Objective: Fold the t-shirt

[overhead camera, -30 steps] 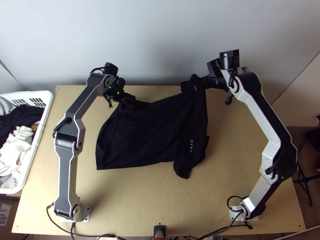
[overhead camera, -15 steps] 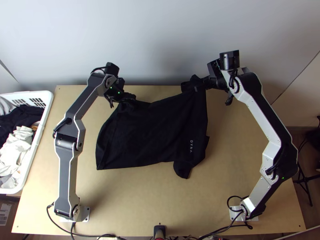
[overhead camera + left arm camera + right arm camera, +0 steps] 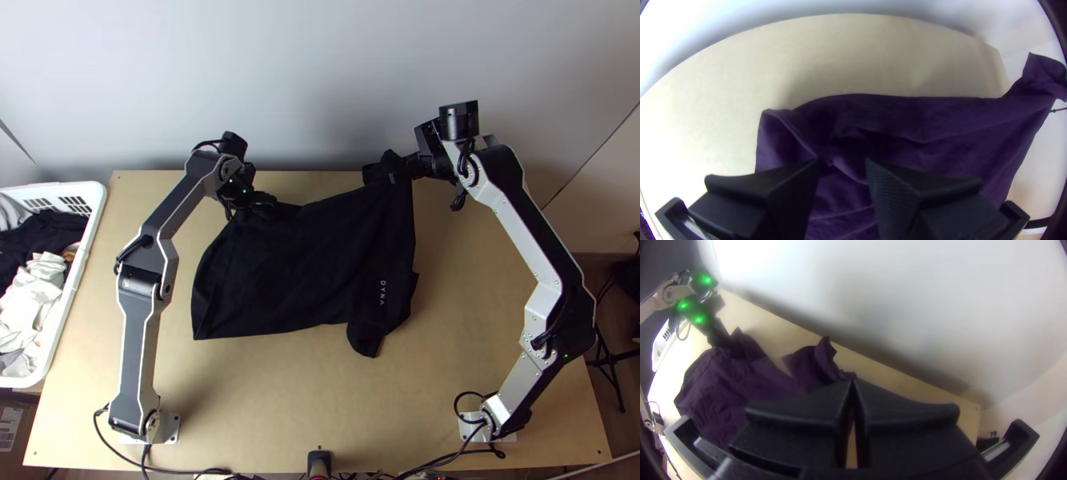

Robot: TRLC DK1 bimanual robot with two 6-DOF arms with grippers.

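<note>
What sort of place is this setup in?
Likely a robotics lab or test room: a light wooden table with two jointed robot arms, and a white plastic laundry basket of clothes.

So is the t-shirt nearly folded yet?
Not yet, I think. The t-shirt looks partly lifted off the table. The right gripper pinches a bunched part at the far edge; the left gripper is open over the cloth. Making a neat folded bundle is left.
</note>
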